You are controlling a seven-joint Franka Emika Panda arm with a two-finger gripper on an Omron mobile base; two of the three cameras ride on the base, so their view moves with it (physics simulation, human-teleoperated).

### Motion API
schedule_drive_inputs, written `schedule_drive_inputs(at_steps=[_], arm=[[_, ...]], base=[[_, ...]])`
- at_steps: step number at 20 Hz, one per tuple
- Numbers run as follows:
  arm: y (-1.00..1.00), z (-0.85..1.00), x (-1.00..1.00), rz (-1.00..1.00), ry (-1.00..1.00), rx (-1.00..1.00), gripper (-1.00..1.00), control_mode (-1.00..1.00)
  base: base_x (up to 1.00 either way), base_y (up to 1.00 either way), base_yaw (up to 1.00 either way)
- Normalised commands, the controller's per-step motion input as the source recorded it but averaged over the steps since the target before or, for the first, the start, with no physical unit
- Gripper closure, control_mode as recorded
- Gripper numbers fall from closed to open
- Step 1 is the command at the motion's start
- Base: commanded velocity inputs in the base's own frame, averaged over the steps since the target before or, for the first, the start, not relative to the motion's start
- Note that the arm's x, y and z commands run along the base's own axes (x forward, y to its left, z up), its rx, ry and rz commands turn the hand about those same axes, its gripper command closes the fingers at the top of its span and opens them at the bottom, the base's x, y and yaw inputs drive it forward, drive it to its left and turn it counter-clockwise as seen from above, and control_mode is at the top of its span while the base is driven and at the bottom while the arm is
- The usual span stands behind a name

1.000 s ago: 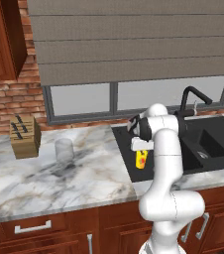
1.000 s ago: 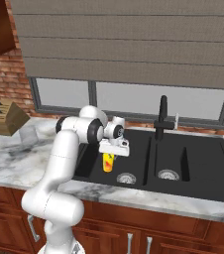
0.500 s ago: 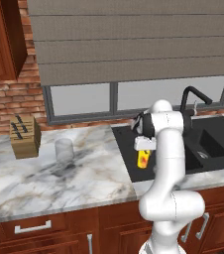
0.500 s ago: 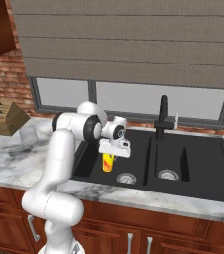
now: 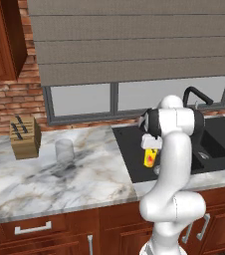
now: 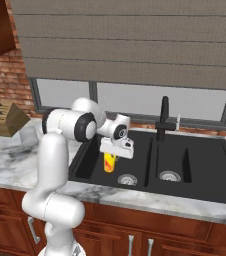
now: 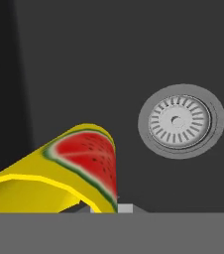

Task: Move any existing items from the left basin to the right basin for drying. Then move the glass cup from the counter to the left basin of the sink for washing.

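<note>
Gripper (image 6: pixel 110 156) clamped on yellow container (image 6: pixel 108 162) above left basin (image 6: pixel 87 165), beside silver drain (image 6: pixel 127 179) — hand view adds a watermelon print (base views show just a red mark). Right basin (image 6: pixel 205 172) past the divider; glass cup (image 5: pixel 64 150) on counter (image 5: pixel 45 179), well left of sink (image 5: pixel 129 149).

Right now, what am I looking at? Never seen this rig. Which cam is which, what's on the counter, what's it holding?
It is a rendered kitchen with a white robot arm on a driving base. Two pictures come from base cameras behind the arm, left and right; the third looks along the hand. The pincer is shut on the yellow container, holding it over the left basin, near its silver drain. The right basin lies beyond the divider. On the marble counter stand a glass cup and a wooden knife block.
</note>
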Motion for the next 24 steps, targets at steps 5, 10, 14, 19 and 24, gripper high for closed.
schedule_drive_inputs(at_steps=[5, 10, 14, 19, 24], arm=[[-0.20, 0.49, -0.20, -0.13, 0.00, 0.00, 1.00, -1.00], [-0.24, 0.52, -0.17, -0.14, 0.00, 0.00, 1.00, -1.00], [-0.27, 0.52, -0.12, -0.14, 0.00, 0.00, 1.00, -1.00], [-0.32, 0.43, -0.16, -0.14, 0.00, 0.00, 1.00, -1.00], [-0.34, 0.35, -0.21, -0.14, 0.00, 0.00, 1.00, -1.00]], base=[[0.00, 0.00, 0.00], [0.00, 0.00, 0.00], [0.00, 0.00, 0.00], [0.00, 0.00, 0.00], [0.00, 0.00, 0.00]])
